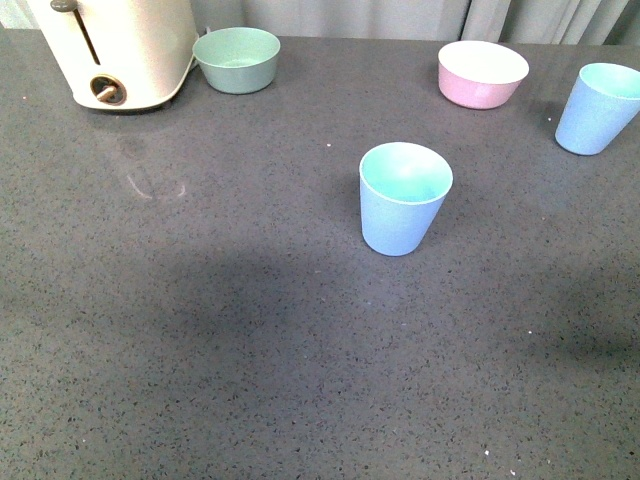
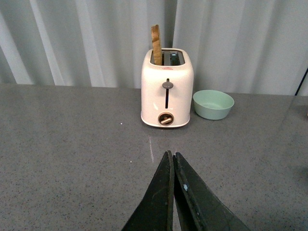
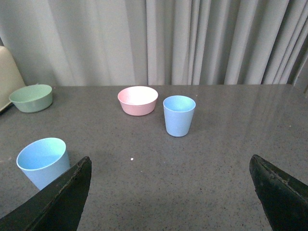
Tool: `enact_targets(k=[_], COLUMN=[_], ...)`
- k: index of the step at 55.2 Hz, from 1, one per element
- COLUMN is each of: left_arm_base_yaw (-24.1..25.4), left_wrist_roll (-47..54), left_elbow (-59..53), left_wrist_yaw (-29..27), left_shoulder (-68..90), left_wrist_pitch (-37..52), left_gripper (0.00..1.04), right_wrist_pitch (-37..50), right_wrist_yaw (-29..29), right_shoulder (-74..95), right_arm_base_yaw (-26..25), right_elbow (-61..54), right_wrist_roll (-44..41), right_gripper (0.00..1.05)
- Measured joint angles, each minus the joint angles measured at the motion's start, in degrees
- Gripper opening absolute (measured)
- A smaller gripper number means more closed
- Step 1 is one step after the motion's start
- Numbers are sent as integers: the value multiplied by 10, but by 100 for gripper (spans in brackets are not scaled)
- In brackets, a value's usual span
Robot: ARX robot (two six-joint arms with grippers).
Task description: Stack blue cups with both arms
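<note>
One blue cup stands upright in the middle of the grey table. A second blue cup stands upright at the far right, beside the pink bowl. Neither arm shows in the front view. The right wrist view has the far cup ahead and the middle cup close to one finger of my right gripper, which is open wide with nothing between its fingers. My left gripper is shut on nothing, pointing over bare table toward the toaster; no cup shows in its view.
A cream toaster with a slice of toast stands at the back left. A mint green bowl sits beside it. A pink bowl sits at the back right. Grey curtains hang behind the table.
</note>
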Motion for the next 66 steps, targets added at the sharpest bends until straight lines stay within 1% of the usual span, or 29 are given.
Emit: enact_targets(k=[19,51,54,57,66], left_arm_base_yaw=[0,0,0,0,0], left_wrist_roll=[0,0,0,0,0], left_elbow=[0,0,0,0,0], left_wrist_yaw=[0,0,0,0,0], left_shoulder=[-103,-215,-261,-295,-314], left_wrist_pitch=[-96,-208,-271,-303,-309], left_gripper=[2,2,2,2,2], right_wrist_pitch=[0,0,0,0,0], right_wrist_yaw=[0,0,0,0,0], right_shoulder=[0,0,0,0,0], right_arm_base_yaw=[0,0,0,0,0], right_elbow=[0,0,0,0,0], right_wrist_roll=[0,0,0,0,0], right_gripper=[96,96,96,96,96])
